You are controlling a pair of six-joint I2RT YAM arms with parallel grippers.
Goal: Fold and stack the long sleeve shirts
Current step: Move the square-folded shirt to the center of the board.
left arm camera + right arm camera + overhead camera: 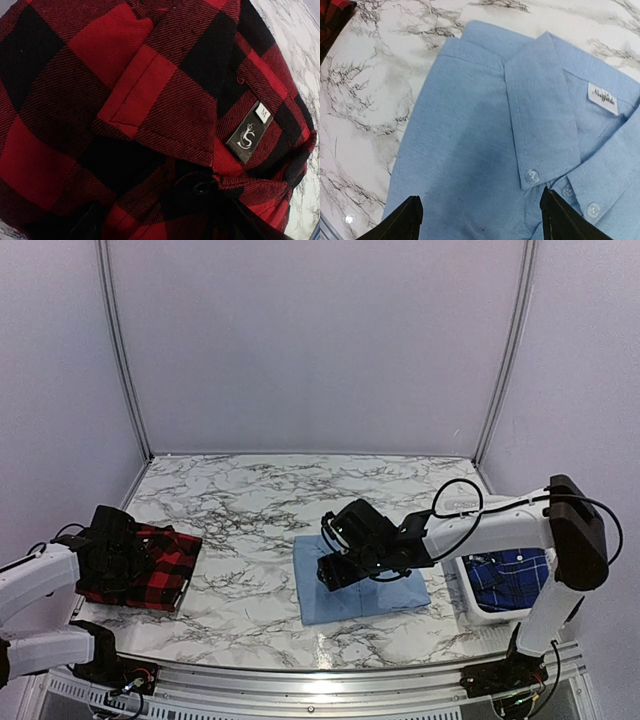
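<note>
Presently, the right gripper (480, 197) stands spread wide, grasping nothing, and hangs just above the folded light blue shirt (460, 150). That shirt lies flat at the centre of the marble table (250, 500), with its collar and buttons showing. The left gripper (118, 552) sits low over the red-and-black check shirt (165, 565) at the table's left edge. It is released, not clenched. The dark blue plaid shirt (510, 575) rests in a white bin (480, 612) at the right.

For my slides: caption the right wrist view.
Open right gripper over the folded light blue shirt on the marble table.
</note>
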